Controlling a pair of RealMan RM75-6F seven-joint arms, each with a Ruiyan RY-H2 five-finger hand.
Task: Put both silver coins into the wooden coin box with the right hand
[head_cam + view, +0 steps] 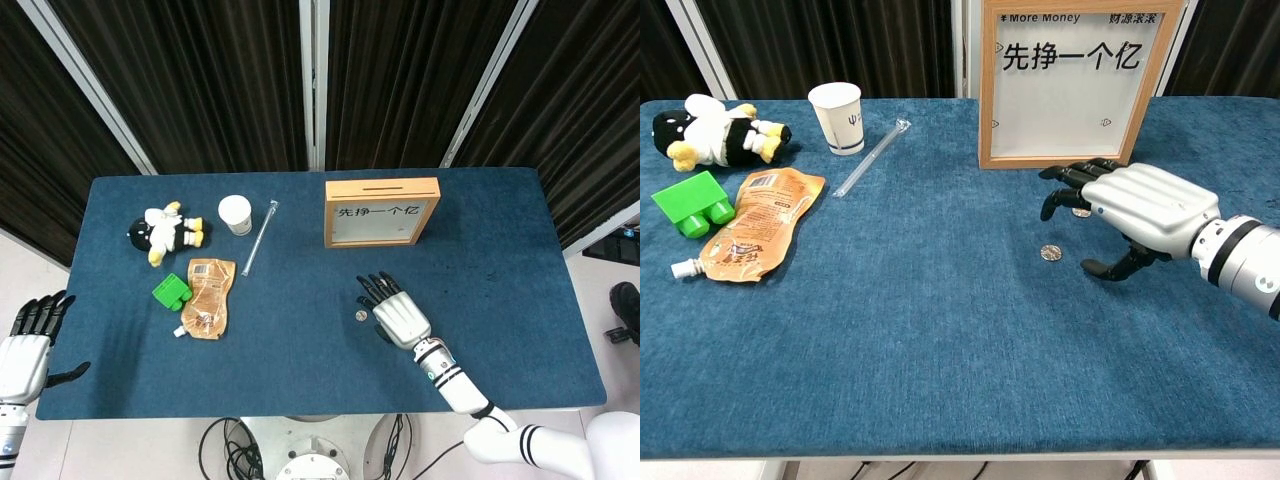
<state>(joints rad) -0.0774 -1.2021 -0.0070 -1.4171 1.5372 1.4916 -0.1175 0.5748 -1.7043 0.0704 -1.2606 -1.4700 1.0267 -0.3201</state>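
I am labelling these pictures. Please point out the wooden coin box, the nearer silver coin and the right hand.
wooden coin box [986, 90]: chest view, left side of its frame.
nearer silver coin [1050, 253]: chest view, its centre.
right hand [1140, 205]: chest view, its silver back.

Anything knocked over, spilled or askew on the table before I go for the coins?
Nothing stands out. The paper cup is upright, the coin box stands square, the orange pouch lies capped with no spill, and the right hand hovers over the coins.

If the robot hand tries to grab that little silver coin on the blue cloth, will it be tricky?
Probably. The silver coin lies flat on the blue cloth, so there's little edge to catch. It looks smooth, so it may slip from the big right hand.
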